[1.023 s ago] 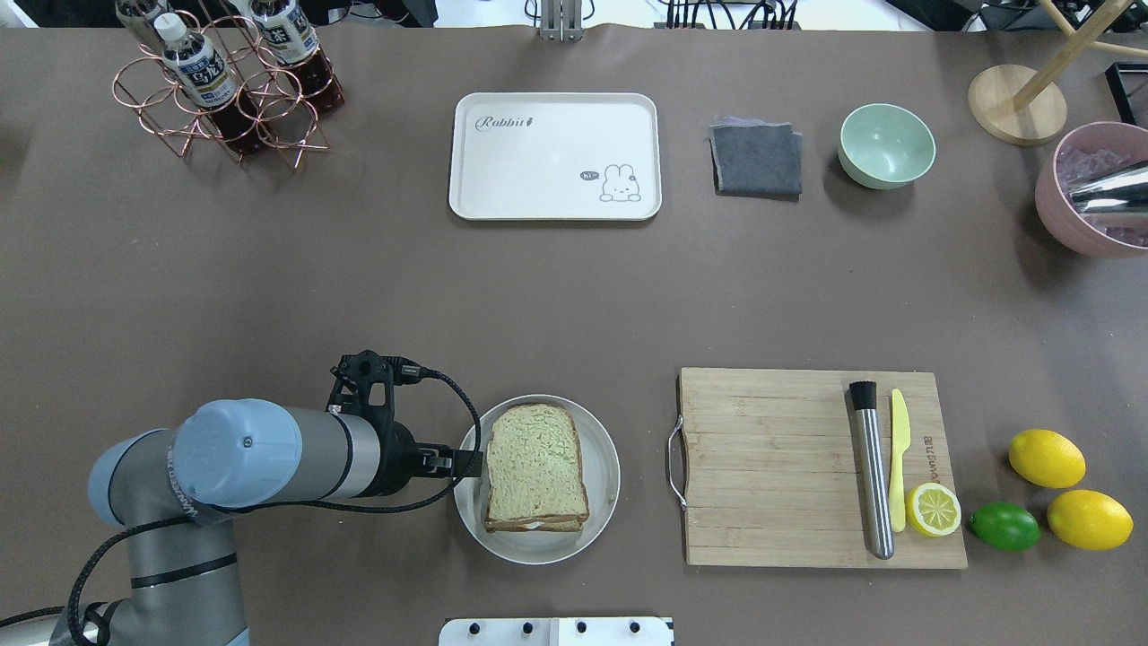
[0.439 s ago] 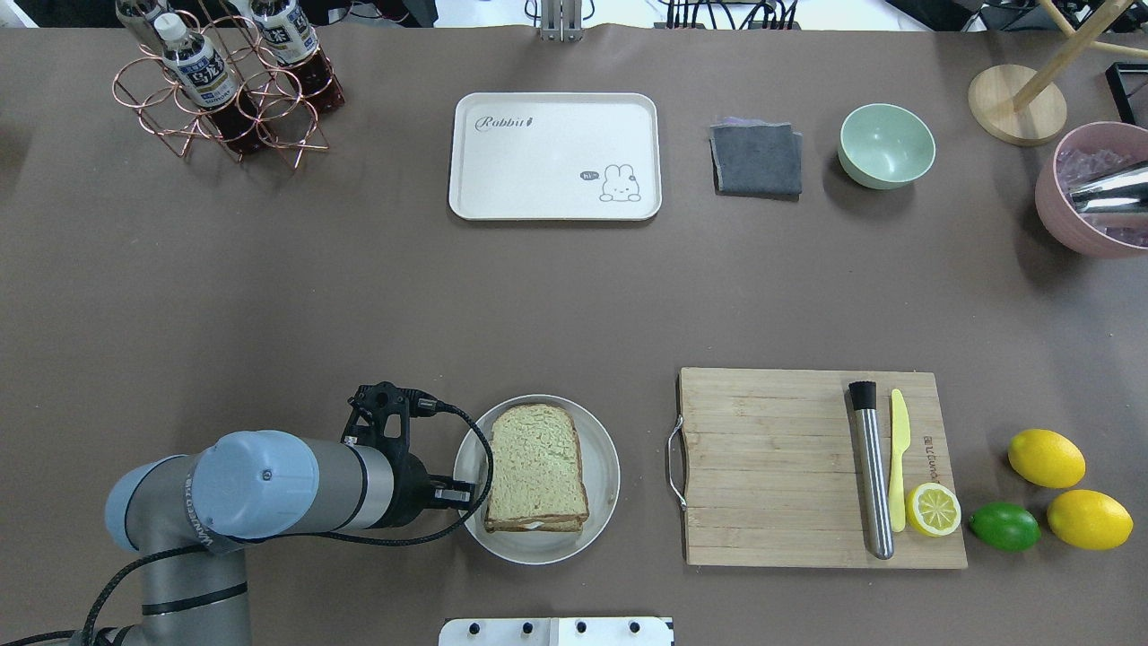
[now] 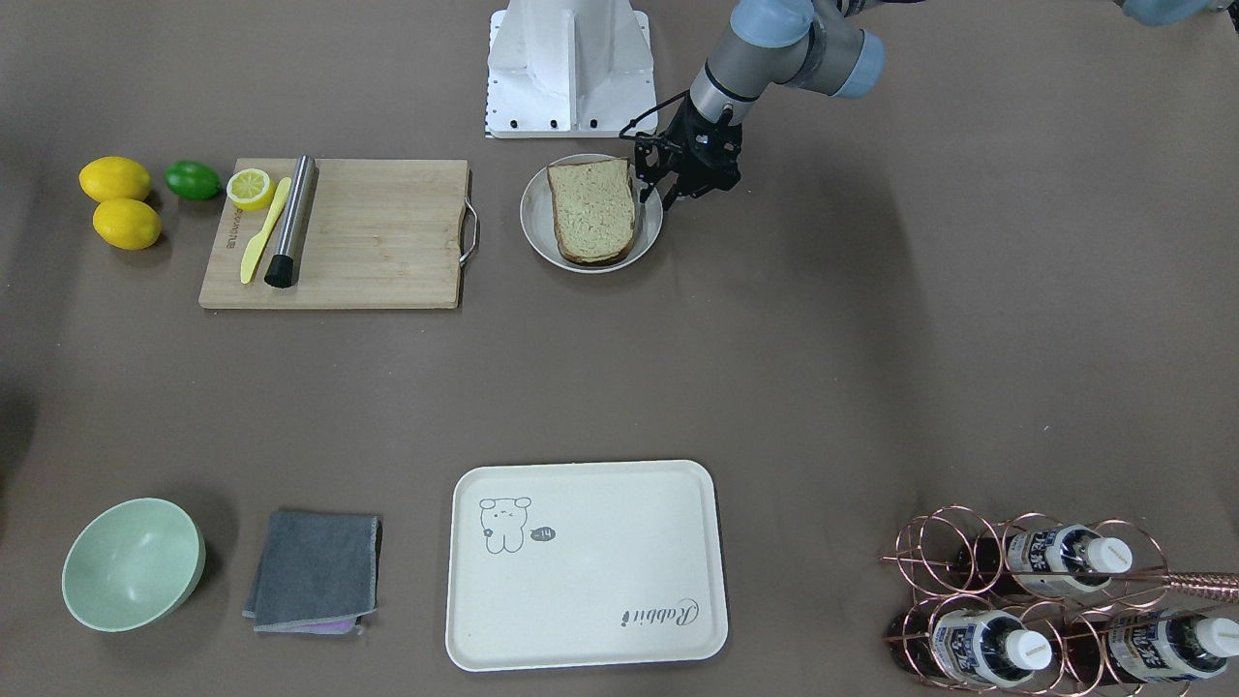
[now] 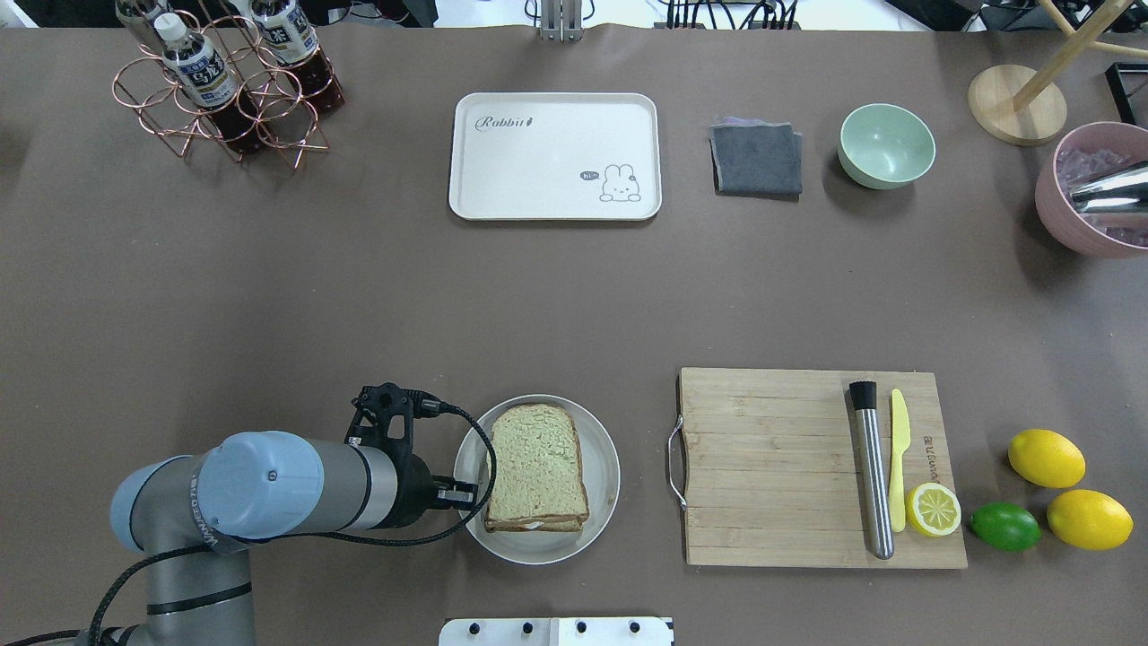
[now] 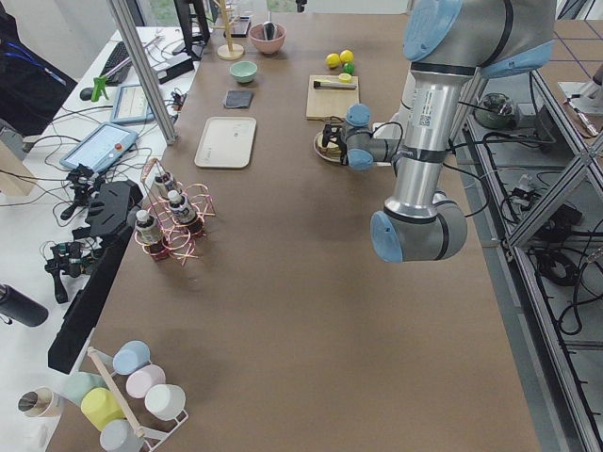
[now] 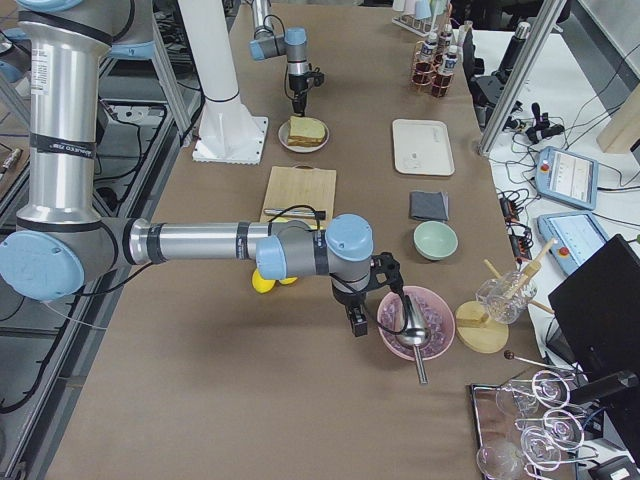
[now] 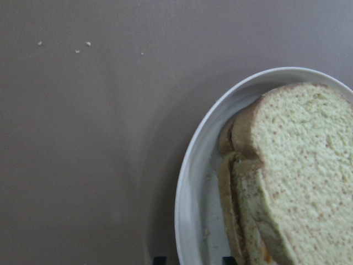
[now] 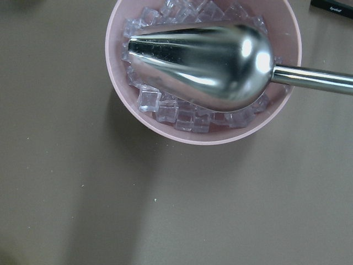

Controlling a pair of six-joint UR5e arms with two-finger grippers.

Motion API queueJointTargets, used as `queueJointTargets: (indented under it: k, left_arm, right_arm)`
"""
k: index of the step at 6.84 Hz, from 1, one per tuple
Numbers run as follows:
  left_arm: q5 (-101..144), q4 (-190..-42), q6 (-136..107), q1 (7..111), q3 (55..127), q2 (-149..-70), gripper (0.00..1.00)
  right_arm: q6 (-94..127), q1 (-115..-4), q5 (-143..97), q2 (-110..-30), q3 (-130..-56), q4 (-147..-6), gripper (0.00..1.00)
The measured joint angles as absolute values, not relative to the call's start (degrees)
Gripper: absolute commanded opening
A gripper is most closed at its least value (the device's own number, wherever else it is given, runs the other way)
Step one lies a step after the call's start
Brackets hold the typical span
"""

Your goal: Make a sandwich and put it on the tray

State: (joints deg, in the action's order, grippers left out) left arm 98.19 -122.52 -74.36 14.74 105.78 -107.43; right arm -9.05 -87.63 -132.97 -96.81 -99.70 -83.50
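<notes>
The sandwich [image 4: 536,465], two greenish-tan slices with a bit of white egg at its near edge, lies on a round grey plate [image 4: 603,467] at the table's near side; it also shows in the front-facing view [image 3: 592,208]. My left gripper [image 4: 466,493] is low at the plate's left rim, closing; in the left wrist view its fingertips [image 7: 160,259] stand either side of the rim, next to the sandwich [image 7: 298,171]. The cream tray [image 4: 554,155] lies empty at the far middle. My right gripper [image 6: 355,322] hangs by the pink bowl; I cannot tell its state.
A wooden cutting board [image 4: 771,467] with a steel muddler [image 4: 872,471], a yellow knife and a half lemon lies right of the plate. Lemons and a lime [image 4: 1004,526] lie beyond. A grey cloth [image 4: 756,160], a green bowl [image 4: 886,145], a pink ice bowl [image 8: 204,72] and a bottle rack [image 4: 224,85] stand far.
My left gripper has slid along the plate's left rim toward the robot and slightly right. The sandwich and plate have not moved.
</notes>
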Motion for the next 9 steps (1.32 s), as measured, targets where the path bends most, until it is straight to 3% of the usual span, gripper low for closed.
queueJointTargets:
  k: [1, 9]
  left_arm:
    - [98.2, -122.5, -74.3, 15.0, 105.7, -107.6, 0.0]
    - [103.9, -122.1, -74.1, 21.8, 105.1, -109.4, 0.0]
  right_arm:
    - [-9.1, -87.6, -132.9, -96.8, -99.7, -83.5, 1.0]
    - [-9.2, -87.6, -132.6, -96.6, -98.4, -83.3, 1.0]
